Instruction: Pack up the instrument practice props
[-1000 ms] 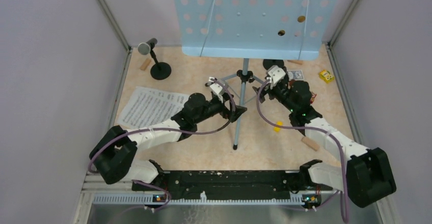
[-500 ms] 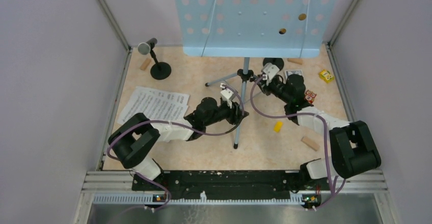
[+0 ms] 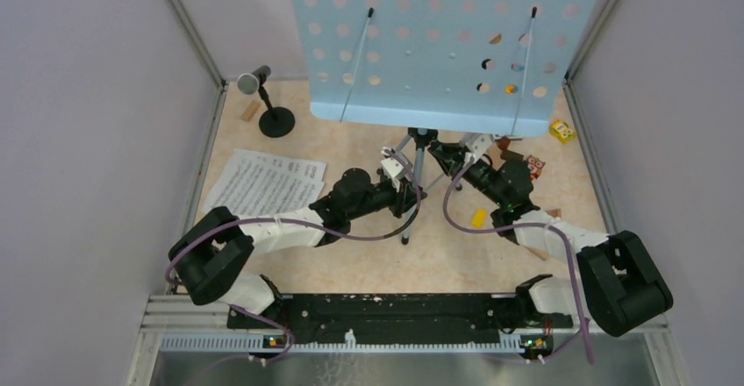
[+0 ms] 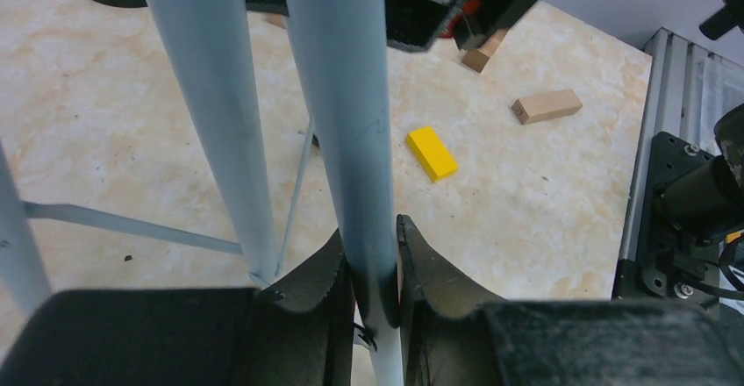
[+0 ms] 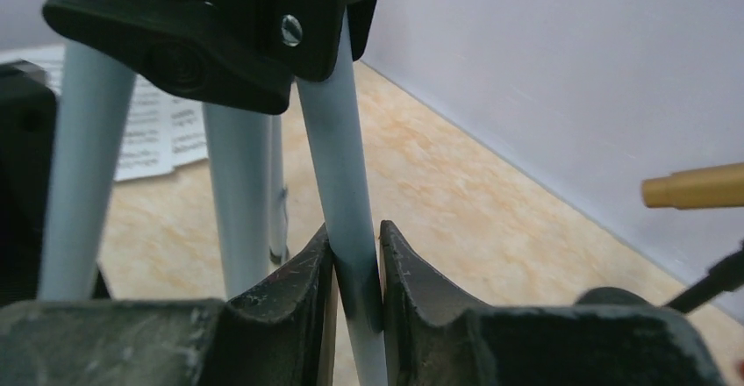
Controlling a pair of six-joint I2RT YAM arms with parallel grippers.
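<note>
Wrist views: the left end effector (image 4: 373,268) and the right end effector (image 5: 355,259) each clamp a tripod leg (image 4: 338,96). Top view shows the music desk (image 3: 439,44) at 12 o'clock, music sheets (image 3: 259,184) at 9 — bare counter (image 3: 368,265) toward 6.

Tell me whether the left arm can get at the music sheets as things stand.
Probably not yet: the left tool is shut on a tripod leg. Once freed, the music sheets lie uncovered beside that arm.

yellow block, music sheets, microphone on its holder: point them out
yellow block (image 4: 431,153), left wrist view, top face
music sheets (image 3: 263,184), top external view, middle of page
microphone (image 3: 253,80), top external view, its head
</note>
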